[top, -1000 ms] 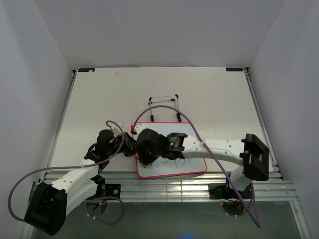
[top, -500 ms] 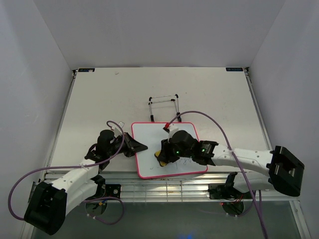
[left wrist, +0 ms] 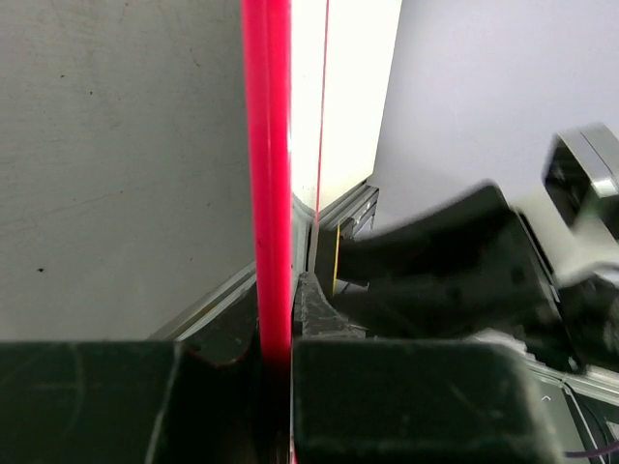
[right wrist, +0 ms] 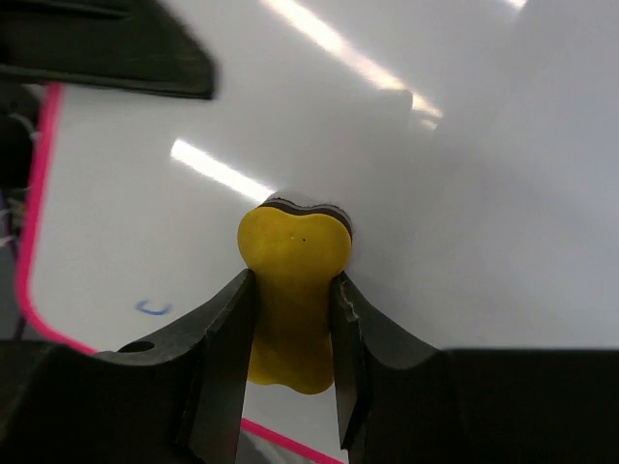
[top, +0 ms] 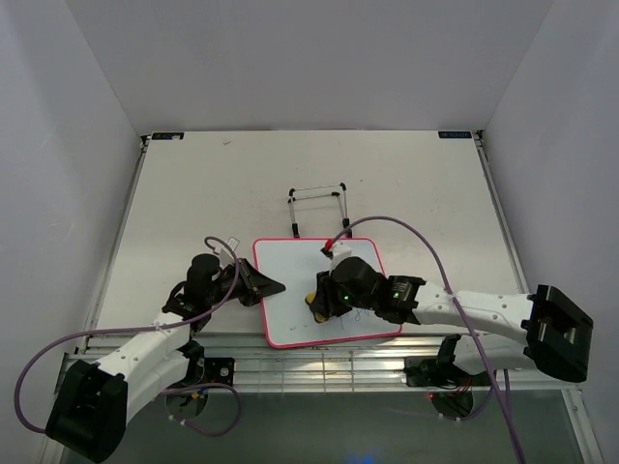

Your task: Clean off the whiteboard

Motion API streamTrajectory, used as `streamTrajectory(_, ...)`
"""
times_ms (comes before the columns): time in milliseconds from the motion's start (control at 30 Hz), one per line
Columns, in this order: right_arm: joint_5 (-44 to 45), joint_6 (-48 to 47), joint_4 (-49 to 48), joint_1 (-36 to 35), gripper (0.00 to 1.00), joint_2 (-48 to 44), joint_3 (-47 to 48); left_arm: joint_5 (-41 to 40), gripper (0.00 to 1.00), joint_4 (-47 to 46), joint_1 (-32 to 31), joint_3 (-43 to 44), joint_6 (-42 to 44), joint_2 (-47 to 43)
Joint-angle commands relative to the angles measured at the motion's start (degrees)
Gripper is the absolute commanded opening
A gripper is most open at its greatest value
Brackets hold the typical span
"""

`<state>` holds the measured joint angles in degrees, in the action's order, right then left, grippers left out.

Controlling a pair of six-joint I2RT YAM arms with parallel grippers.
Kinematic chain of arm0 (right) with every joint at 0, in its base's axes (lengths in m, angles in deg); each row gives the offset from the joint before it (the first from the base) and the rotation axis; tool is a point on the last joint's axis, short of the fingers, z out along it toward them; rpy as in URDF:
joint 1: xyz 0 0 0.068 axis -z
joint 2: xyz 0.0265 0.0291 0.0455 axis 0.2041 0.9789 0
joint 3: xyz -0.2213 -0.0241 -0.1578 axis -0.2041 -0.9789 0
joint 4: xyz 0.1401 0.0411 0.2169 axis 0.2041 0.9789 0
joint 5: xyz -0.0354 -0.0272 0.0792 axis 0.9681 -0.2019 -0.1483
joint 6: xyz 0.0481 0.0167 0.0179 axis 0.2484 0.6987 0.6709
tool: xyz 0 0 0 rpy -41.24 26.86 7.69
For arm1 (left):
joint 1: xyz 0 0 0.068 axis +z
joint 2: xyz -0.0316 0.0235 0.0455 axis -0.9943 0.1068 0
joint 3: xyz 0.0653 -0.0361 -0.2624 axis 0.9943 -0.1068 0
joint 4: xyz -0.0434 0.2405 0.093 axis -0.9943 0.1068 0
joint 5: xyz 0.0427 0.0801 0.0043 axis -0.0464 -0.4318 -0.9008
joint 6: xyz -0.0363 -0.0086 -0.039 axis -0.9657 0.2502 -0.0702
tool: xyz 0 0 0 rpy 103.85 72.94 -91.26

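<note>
The whiteboard (top: 290, 266) is held up above the tabletop (top: 406, 193) near the arms. The left tool (top: 263, 285) pinches its pink left edge to steady it. The right tool (top: 320, 306) clamps the yellow eraser (right wrist: 293, 253), pressing it down for wiping.

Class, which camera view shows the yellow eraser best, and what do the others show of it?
The right wrist view: the yellow eraser sits central, clamped by the right gripper against the whiteboard. The top view shows only a yellow speck under that gripper; the left wrist view shows only a thin yellow sliver of it.
</note>
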<state>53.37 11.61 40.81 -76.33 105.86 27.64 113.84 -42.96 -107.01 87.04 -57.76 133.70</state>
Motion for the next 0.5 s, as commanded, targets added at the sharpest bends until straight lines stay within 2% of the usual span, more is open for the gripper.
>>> streamTrajectory(0,-3.1,2.73,6.22,-9.87,0.33,7.29,4.91,-10.11,0.0,2.92,-0.07,-0.21,1.04,-1.74)
streamTrajectory(167,-3.19,4.49,4.45,-17.08,0.33,13.97,13.44,-11.44,0.0,5.2,-0.15,-0.13,1.13,-3.15)
streamTrajectory(233,-2.84,4.67,4.98,-17.45,0.33,15.03,14.86,-12.05,0.0,5.91,-0.07,0.22,1.39,-3.24)
streamTrajectory(367,-0.73,5.63,6.82,-16.14,0.34,13.19,10.65,-12.23,0.0,6.7,-0.07,0.22,1.83,-3.94)
streamTrajectory(467,0.06,7.13,7.62,-12.02,0.34,8.46,2.67,-12.49,0.0,7.58,-0.07,0.57,2.8,-4.03)
